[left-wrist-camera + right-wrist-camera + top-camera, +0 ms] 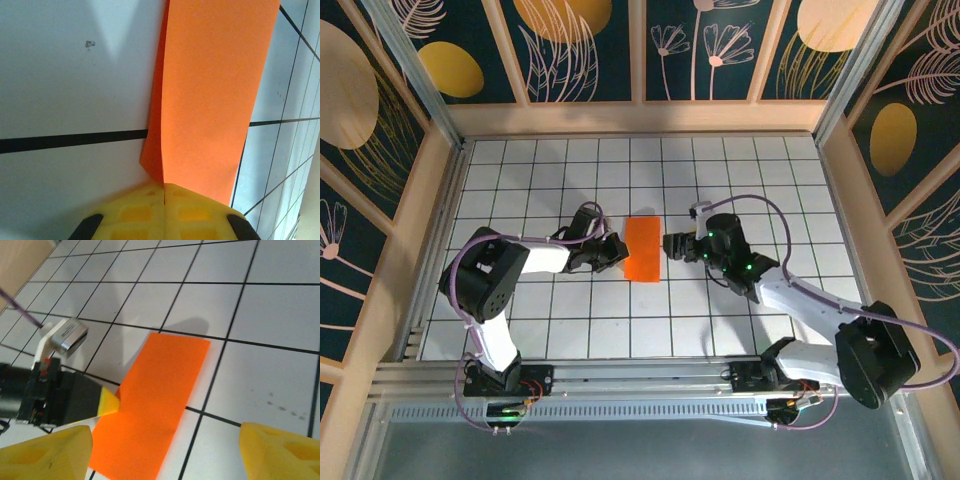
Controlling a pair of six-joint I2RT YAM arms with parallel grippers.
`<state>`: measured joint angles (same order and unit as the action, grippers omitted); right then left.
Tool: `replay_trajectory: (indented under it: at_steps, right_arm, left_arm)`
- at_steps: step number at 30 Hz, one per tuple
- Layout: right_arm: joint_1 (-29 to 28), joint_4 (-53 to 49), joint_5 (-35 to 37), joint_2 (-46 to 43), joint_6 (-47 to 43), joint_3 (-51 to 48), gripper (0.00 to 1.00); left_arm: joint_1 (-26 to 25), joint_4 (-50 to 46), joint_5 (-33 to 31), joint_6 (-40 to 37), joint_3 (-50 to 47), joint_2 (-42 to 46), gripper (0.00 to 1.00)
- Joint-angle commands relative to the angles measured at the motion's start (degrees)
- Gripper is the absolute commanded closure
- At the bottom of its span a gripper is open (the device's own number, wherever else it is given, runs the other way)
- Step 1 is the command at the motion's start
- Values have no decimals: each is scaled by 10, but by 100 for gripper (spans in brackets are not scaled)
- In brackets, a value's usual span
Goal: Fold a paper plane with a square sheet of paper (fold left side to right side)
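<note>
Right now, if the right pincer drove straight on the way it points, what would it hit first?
The folded bright orange sheet of paper, flat ahead of the open right pincer. Past it, the shut left pincer touches the far edge. Height is unclear; it may skim over.

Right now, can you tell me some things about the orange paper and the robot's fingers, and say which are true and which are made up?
1. The bright orange sheet of paper lies as a long rectangle on the white gridded table. True.
2. The right arm's yellow fingers are squeezing the paper. False: they are spread apart beside it and hold nothing.
3. The left arm's yellow fingers are pressed together at the paper's edge on that arm's side. True.
4. The paper is already a pointed plane. False: it is a plain rectangle with square corners.
</note>
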<state>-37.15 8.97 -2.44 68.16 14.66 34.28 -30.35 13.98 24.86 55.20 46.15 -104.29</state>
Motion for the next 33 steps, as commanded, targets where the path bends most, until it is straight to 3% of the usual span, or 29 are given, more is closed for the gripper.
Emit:
replay_trajectory:
  at_steps: [1,9,18,33]
  right_arm:
    - [-44,-10,58,-17,-26,-23,21]
    - [-169,36,158,-15,-88,-77,18]
    - [-238,105,209,50,-195,-90,17]
    - [-273,220,223,202,-297,-49,17]
  left_arm:
    - [-3,10,-10,17,-7,18,100]
    - [-3,1,-25,27,-18,36,100]
    - [-11,20,-19,45,-24,31,100]
    - [-22,17,-22,52,-25,36,100]
